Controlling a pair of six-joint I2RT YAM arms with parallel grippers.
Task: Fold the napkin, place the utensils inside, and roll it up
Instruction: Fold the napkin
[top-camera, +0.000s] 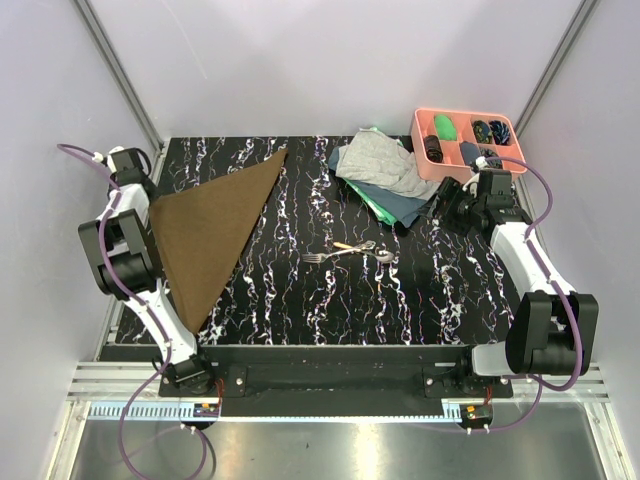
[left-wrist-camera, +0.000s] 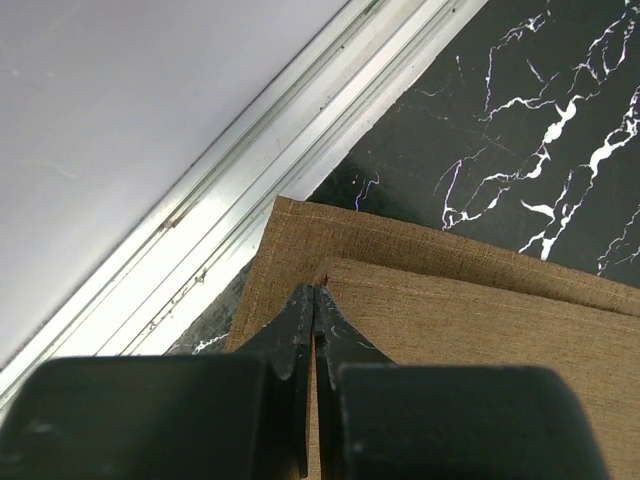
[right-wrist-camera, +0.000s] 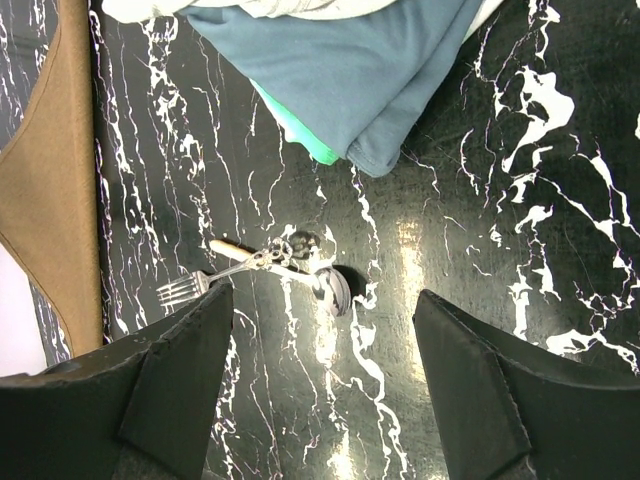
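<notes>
The brown napkin (top-camera: 210, 235) lies at the table's left, folded into a triangle, its two layers slightly offset at the back left corner (left-wrist-camera: 450, 300). My left gripper (left-wrist-camera: 316, 290) is shut right at the tip of the upper layer's corner, pinching it. It sits by the left wall (top-camera: 140, 185). The utensils (top-camera: 355, 250) lie together mid-table: a fork (right-wrist-camera: 185, 288) and an orange-handled spoon (right-wrist-camera: 230, 248). My right gripper (right-wrist-camera: 325, 300) hovers open above the table to the right of them, nothing between its fingers, near the cloth pile (top-camera: 445, 205).
A pile of grey, blue and green cloths (top-camera: 385, 175) lies at the back right. To the right of it stands a pink compartment tray (top-camera: 470, 113) with small items. An aluminium rail (left-wrist-camera: 250, 180) runs along the table's left edge beside the napkin corner.
</notes>
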